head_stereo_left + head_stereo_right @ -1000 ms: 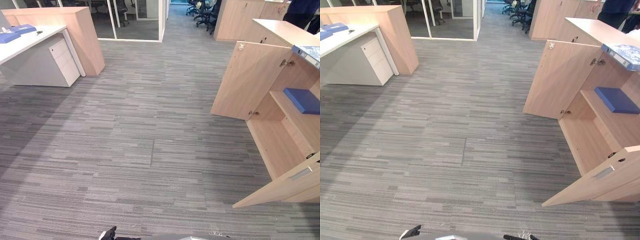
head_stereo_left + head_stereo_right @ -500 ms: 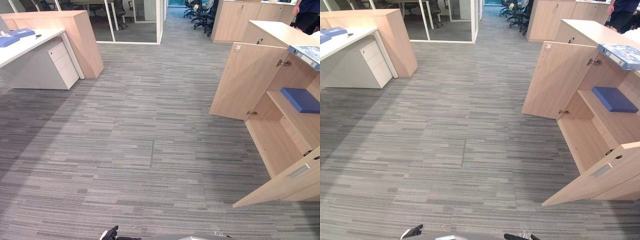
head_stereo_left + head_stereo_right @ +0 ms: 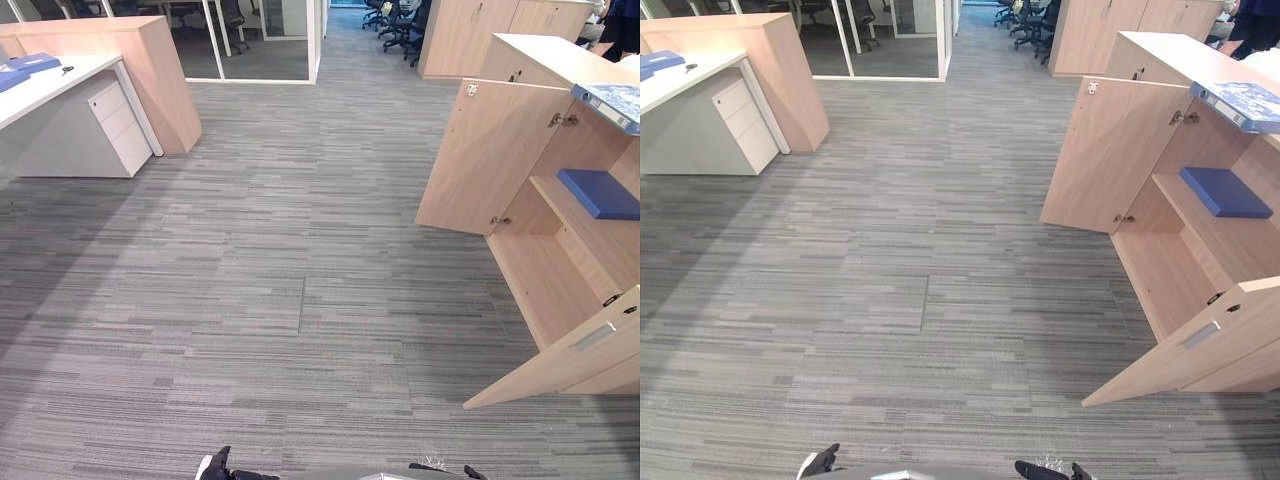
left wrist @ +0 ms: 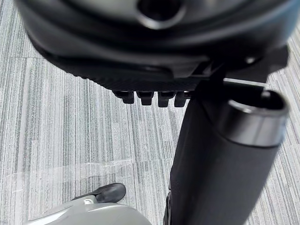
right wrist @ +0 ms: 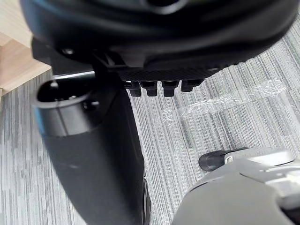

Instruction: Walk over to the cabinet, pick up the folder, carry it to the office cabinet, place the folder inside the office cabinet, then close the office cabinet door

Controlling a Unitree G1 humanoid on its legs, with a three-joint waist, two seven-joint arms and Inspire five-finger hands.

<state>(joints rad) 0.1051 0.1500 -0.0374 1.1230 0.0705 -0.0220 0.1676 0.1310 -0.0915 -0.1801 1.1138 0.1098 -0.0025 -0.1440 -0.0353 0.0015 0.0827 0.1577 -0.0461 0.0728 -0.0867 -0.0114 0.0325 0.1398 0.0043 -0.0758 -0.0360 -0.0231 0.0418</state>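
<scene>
A blue folder [image 3: 598,192] lies flat on the middle shelf of the open wooden office cabinet [image 3: 560,270] at the right. Both cabinet doors stand open: the far door [image 3: 485,155] and the near door [image 3: 570,355], which juts out over the carpet. A binder with a patterned cover [image 3: 610,103] rests on the cabinet's top. My left hand [image 4: 159,56] hangs over the carpet with straight fingers [image 4: 150,97] and holds nothing. In its wrist view my right hand [image 5: 159,47] hangs the same way, empty, with straight fingers [image 5: 161,87].
Grey carpet [image 3: 300,300] stretches between me and the cabinet. A white desk [image 3: 60,85] with a drawer unit and blue folders [image 3: 30,63] stands far left beside a wooden partition [image 3: 150,70]. Glass walls, office chairs [image 3: 400,20] and more cabinets are behind. A person [image 3: 615,20] stands far right.
The whole view has shifted a little as the camera moved. The folder and cabinet doors stay as they were. The person at the far right shows less.
</scene>
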